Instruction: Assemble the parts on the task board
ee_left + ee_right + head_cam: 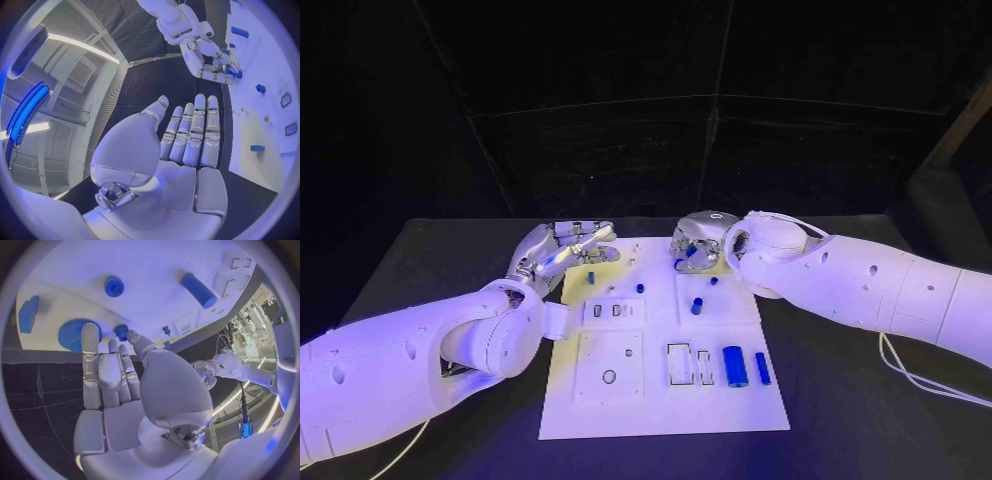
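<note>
Task board (661, 400), flat white plastic plate w/ cut-out recesses, lies at centre of black table (877, 420); near edge faces the robot. Small blue cylindrical parts: two lie side by side near the board's near right corner (736, 365), more stand or lie toward the far edge, e.g. short peg (697, 306).

Risks (judgement):
- Right hand (697, 243) works at the board's far edge amid closely spaced parts, incl. blue toothed gear (76, 332) and small blue knurled piece (121, 331). A sweep of the fingers could knock neighbouring pegs over or off the board.
- Board looks unclamped; side load may shift it.
- Hands are near each other; collision possible if both reach in.

Pose:
- Left hand (567, 250): at far left corner of board, palm open, fingers straight and apart, holding nothing.
- Right hand: fingers extended over the gear area, tips near the knurled piece; grip cannot be confirmed.
</note>
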`<action>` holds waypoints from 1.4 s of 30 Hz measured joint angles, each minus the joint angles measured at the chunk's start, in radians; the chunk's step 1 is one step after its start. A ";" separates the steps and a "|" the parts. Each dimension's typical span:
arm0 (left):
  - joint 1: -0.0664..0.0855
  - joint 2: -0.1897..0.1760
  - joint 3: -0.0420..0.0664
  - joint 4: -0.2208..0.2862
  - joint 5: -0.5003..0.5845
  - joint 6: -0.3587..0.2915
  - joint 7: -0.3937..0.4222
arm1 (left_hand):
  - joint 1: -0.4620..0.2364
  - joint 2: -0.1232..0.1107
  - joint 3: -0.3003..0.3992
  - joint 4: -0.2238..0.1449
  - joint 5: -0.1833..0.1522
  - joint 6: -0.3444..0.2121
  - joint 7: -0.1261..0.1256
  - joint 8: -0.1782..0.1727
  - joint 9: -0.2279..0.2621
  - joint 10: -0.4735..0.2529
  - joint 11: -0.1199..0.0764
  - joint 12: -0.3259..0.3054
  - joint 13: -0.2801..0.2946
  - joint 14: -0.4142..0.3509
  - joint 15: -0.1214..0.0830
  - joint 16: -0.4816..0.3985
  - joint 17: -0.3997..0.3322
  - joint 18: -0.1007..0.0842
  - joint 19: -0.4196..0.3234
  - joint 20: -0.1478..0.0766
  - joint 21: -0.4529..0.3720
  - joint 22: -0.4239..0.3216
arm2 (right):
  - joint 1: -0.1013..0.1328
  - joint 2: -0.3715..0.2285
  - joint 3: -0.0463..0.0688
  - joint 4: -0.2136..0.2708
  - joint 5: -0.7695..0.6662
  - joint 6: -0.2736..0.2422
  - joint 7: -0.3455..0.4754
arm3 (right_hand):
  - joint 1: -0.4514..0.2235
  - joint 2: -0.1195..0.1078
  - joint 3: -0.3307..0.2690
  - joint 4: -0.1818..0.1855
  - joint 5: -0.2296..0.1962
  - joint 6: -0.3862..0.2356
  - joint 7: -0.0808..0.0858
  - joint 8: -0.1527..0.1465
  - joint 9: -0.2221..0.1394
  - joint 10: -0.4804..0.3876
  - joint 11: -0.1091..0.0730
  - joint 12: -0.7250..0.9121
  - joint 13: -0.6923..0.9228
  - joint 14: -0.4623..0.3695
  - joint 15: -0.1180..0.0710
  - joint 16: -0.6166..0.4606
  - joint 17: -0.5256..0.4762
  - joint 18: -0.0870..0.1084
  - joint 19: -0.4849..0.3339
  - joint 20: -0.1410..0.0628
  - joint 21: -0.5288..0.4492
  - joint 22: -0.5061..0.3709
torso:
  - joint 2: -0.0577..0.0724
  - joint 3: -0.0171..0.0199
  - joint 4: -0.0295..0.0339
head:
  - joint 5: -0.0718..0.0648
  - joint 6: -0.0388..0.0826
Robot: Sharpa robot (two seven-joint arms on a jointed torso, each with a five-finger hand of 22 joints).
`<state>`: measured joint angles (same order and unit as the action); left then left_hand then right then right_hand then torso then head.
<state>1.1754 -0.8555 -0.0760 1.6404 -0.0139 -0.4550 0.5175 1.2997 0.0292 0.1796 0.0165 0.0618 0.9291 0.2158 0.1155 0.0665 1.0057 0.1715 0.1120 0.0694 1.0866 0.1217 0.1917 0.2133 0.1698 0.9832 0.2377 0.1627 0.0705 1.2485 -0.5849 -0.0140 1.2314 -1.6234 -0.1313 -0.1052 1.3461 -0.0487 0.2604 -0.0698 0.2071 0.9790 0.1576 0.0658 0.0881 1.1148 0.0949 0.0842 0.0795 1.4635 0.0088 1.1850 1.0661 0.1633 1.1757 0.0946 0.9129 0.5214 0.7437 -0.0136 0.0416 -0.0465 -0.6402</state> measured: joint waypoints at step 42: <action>0.000 -0.018 0.000 0.001 0.001 0.015 -0.005 | 0.000 0.000 0.000 0.000 0.000 -0.004 0.004 -0.004 0.000 0.000 0.000 0.000 0.000 0.000 0.000 0.000 0.003 0.000 0.003 -0.003 0.000 0.000 | -0.001 -0.009 -0.001 0.008 0.009 -0.082 -0.004 | 0.061 0.006 0.163 -0.025 -0.038 0.081 -0.001 0.007 0.010 0.090 -0.007 0.036 0.014 0.000 -0.007 0.082 0.067 0.000 0.029 -0.011 0.157 0.172 | 0.006 0.0015 0.0019 | 0.024 -0.009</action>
<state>1.1755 -0.8733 -0.0758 1.6416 -0.0125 -0.4398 0.5123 1.2997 0.0292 0.1797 0.0166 0.0618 0.9254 0.2195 0.1117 0.0667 1.0057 0.1715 0.1120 0.0695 1.0866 0.1217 0.1917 0.2168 0.1698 0.9860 0.2351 0.1627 0.0707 1.2479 -0.5935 -0.0150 1.2398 -1.6147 -0.2135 -0.1090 1.4069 -0.0430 0.4233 -0.0950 0.1692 1.0604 0.1568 0.0725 0.0984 1.2045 0.0876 0.1201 0.0937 1.4633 0.0014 1.2669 1.1328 0.1632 1.2046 0.0839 1.0697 0.6938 0.7499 -0.0121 0.0435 -0.0224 -0.6491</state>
